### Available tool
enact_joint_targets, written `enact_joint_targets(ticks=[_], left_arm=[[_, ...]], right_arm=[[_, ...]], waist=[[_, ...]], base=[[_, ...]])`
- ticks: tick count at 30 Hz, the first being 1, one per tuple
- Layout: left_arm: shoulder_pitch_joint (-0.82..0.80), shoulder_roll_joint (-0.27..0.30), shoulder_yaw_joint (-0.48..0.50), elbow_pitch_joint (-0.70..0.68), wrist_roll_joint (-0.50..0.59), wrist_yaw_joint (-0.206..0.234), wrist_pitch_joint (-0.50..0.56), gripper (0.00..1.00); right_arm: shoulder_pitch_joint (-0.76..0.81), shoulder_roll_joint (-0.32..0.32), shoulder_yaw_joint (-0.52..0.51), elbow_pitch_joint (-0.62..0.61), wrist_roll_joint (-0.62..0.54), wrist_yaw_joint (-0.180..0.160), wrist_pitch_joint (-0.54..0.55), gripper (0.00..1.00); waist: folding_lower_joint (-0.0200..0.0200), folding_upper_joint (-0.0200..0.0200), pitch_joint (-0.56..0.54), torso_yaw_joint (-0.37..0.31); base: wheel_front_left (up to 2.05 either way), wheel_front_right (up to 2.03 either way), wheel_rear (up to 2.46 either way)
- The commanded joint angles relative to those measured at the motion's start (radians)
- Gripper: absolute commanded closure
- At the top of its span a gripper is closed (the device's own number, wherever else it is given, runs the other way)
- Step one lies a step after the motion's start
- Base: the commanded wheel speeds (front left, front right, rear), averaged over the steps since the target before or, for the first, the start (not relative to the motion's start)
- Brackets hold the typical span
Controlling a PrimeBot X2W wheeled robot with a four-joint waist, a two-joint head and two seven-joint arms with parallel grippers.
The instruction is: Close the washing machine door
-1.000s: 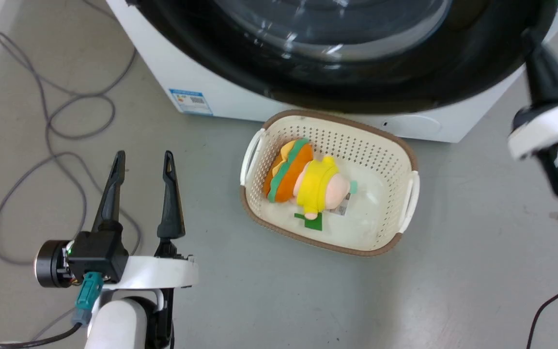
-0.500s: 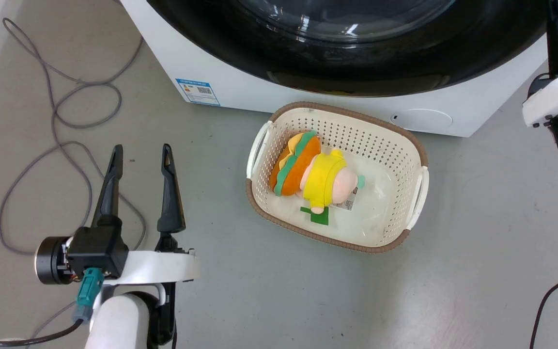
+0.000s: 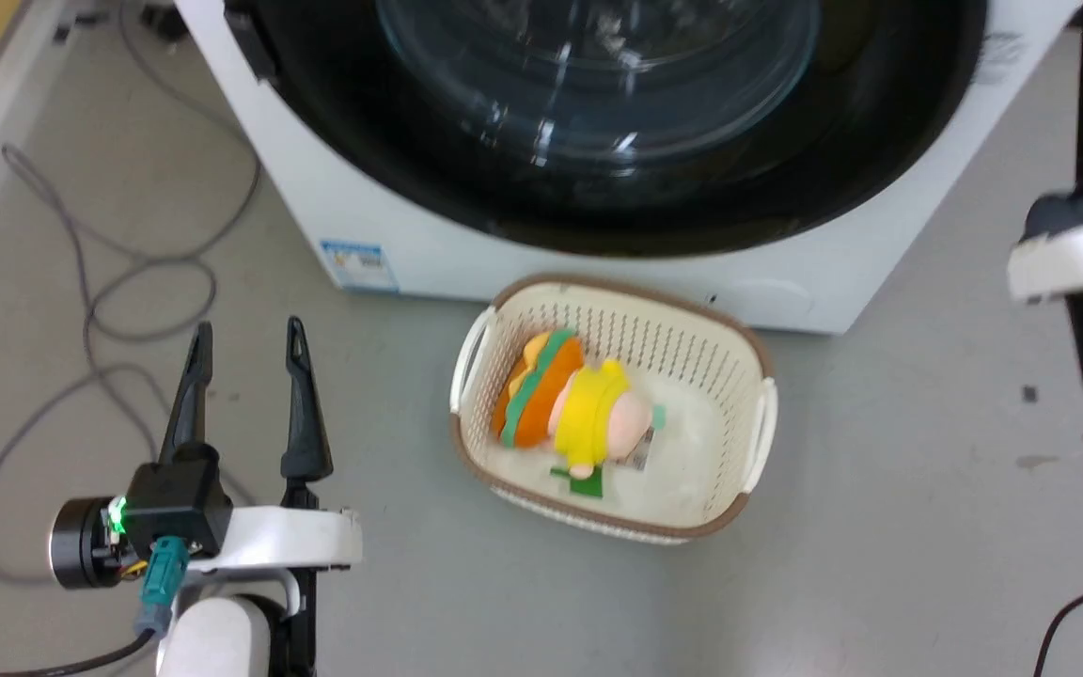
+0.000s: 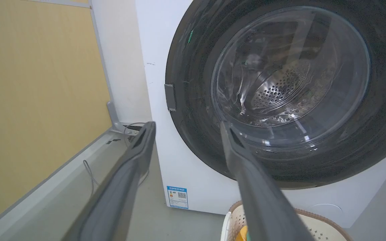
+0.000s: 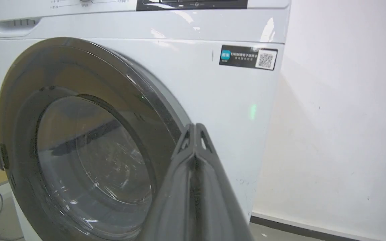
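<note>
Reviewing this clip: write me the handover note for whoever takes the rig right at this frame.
The left pincer is open and empty, held left of the cream basket.
The right pincer is shut on nothing, tips beside the right rim of the washing machine door; contact cannot be told.
The door looks swung to against the front of the washing machine; the latch is not visible.
Left to do: confirm it is latched, press the rim if not, then pull the arm back.

Round black washing machine door [image 4: 290, 90] — glass-centred — sits against the white washing machine [image 4: 179, 174].
</note>
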Motion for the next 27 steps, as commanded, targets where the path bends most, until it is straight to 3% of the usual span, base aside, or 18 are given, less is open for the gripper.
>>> enact_joint_targets(ticks=[1, 9, 14, 21, 22, 23, 24, 27], left_arm=[[0.016, 0.000, 0.006, 0.006, 0.010, -0.001, -0.004, 0.00], [0.071, 0.001, 0.026, 0.027, 0.026, -0.002, -0.004, 0.00], [0.112, 0.004, 0.031, 0.044, 0.035, 0.000, -0.004, 0.00], [0.168, 0.008, 0.029, 0.059, 0.046, 0.007, -0.004, 0.00], [0.176, 0.007, 0.027, 0.059, 0.048, 0.009, -0.004, 0.00], [0.183, 0.007, 0.025, 0.060, 0.049, 0.009, -0.004, 0.00], [0.189, 0.007, 0.023, 0.060, 0.049, 0.010, -0.004, 0.00], [0.203, 0.007, 0.022, 0.055, 0.040, 0.011, -0.004, 0.00]], right_arm=[[0.048, 0.022, -0.006, -0.056, -0.018, -0.001, -0.005, 1.00], [0.264, 0.096, 0.030, -0.224, -0.074, -0.001, -0.005, 1.00], [0.387, 0.123, 0.072, -0.210, -0.058, -0.001, -0.005, 1.00], [0.516, 0.157, 0.057, -0.185, -0.018, -0.001, -0.005, 1.00], [0.534, 0.160, 0.056, -0.182, -0.018, -0.001, -0.005, 0.64], [0.552, 0.162, 0.057, -0.180, -0.019, -0.001, -0.005, 0.12], [0.569, 0.164, 0.055, -0.182, -0.019, -0.001, -0.005, 0.00], [0.621, 0.168, 0.053, -0.192, -0.002, -0.001, -0.005, 0.00]], waist=[[0.0000, 0.0000, -0.043, -0.026], [0.0000, 0.0000, -0.125, -0.068], [0.0000, 0.0000, -0.172, -0.086], [0.0000, 0.0000, -0.228, -0.097], [0.0000, 0.0000, -0.234, -0.098], [0.0000, 0.0000, -0.241, -0.098], [0.0000, 0.0000, -0.246, -0.099], [0.0000, 0.0000, -0.254, -0.099]], base=[[0.00, 0.00, 0.00], [0.00, 0.00, 0.00], [0.00, 0.00, 0.00], [0.00, 0.00, 0.00], [0.00, 0.00, 0.00], [0.00, 0.00, 0.00], [0.00, 0.00, 0.00], [0.00, 0.00, 0.00]])
